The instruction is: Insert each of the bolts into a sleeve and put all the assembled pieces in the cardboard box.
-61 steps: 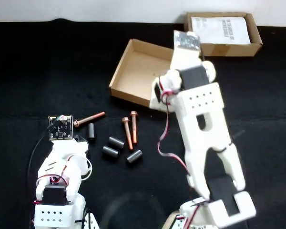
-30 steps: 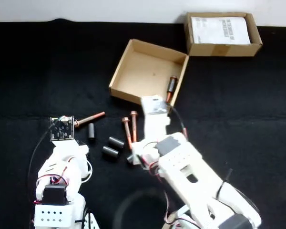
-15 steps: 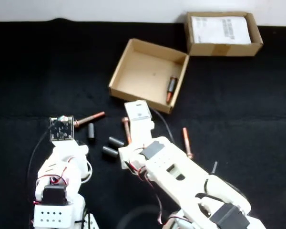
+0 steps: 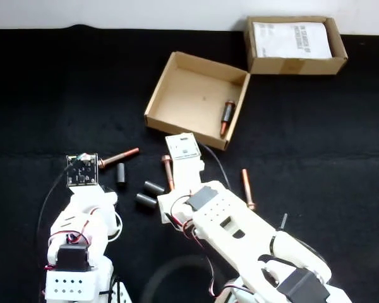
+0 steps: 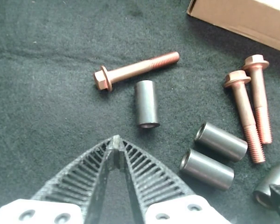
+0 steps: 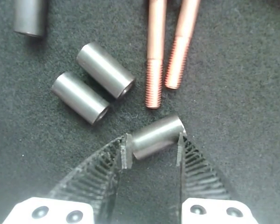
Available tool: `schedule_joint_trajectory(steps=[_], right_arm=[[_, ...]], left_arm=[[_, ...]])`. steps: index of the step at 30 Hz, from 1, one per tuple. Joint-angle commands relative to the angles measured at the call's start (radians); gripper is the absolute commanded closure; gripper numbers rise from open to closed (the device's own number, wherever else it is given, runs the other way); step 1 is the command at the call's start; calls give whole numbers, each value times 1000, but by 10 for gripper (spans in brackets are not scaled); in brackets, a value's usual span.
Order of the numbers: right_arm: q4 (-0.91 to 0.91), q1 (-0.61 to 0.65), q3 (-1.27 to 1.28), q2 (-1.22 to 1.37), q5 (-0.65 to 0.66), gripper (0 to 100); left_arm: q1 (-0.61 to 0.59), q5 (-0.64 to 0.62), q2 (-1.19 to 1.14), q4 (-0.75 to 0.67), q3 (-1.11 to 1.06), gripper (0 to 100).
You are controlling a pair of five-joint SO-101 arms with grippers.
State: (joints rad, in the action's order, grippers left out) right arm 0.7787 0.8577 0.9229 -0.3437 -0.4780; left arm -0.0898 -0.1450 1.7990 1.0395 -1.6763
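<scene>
Starting at the lower left of the high view, the left tool (image 5: 115,140) has its fingers together, tips meeting on nothing. Just ahead of it on the black tabletop (image 4: 316,139) lies a lone bolt (image 5: 137,70), copper-coloured with a hex head, set aslant. A first sleeve (image 5: 147,103), a short dark grey tube on its side, lies just beside that bolt and apart from the tips.

Toward the middle of the frame, two more sleeves (image 4: 154,187) (image 4: 146,201) lie side by side, nearly touching. Next to them a pair of bolts (image 6: 155,51) (image 6: 183,42) lie almost parallel, with their threaded ends pointing at the right tool (image 6: 153,148).

That tool's fingers (image 6: 126,150) stand apart, one at each end of the last sleeve (image 6: 156,136). They are not yet closed against it as it lies slightly tilted on the tabletop, just short of the bolt pair's threaded tips.

In the upper middle sits the open cardboard box (image 4: 189,95), holding one assembled piece (image 4: 227,117) near its right wall.

Right of the right arm, a single bolt (image 4: 247,188) lies alone, head toward the bottom of the frame. At the upper right is a second box (image 4: 265,64) with a sheet of paper (image 4: 290,39) inside.
</scene>
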Motion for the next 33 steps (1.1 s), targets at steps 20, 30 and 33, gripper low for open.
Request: schedule_joint_trajectory(steps=[20,30,33], right_arm=[[-82,105,-5,13,-5,846],[-76,45,-5,13,31,842],[-81,16,-8,13,54,842]], left_arm=[[-8,3,8,2,-19,986],[-8,3,8,2,-19,986],[-8,3,8,2,-19,986]])
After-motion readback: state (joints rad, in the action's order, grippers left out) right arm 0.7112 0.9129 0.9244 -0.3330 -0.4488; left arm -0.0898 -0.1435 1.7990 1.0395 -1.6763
